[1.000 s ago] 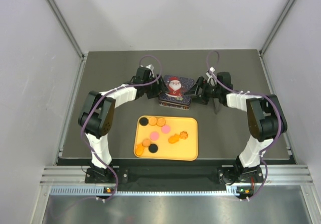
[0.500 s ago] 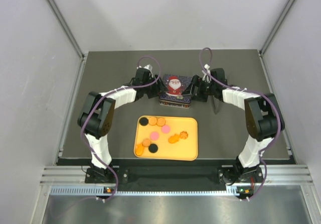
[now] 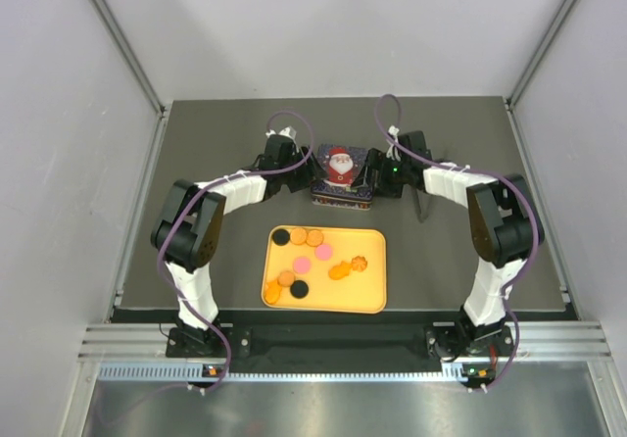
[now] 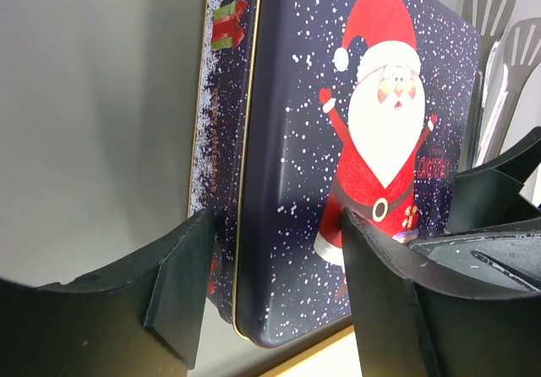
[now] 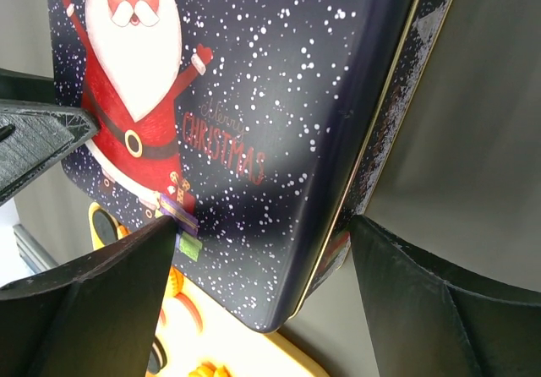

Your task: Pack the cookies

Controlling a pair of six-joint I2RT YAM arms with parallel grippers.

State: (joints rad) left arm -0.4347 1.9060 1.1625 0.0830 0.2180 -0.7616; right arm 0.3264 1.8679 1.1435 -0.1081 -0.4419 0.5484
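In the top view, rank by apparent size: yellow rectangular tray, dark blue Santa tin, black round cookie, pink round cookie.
1. yellow rectangular tray
2. dark blue Santa tin
3. black round cookie and pink round cookie look alike, unranked.

Seen from above: left arm [image 3: 211, 202], white shells, black joints, purple cable looped along it. It rises from its base at the near edge, elbow bent out to the left, forearm reaching inward and away. Opposite, right arm [image 3: 480, 207], same build, mirrored pose: elbow out right, forearm angled in. The wrists face each other, apart.

Black two-fingered left gripper [image 3: 306, 174]: wrist view shows flat black fingers [image 4: 182, 284] spread with a gap between; whether they press on anything, cannot tell.

Black right gripper [image 3: 373, 176]: fingers [image 5: 110, 288] splayed wide, jaws parted.
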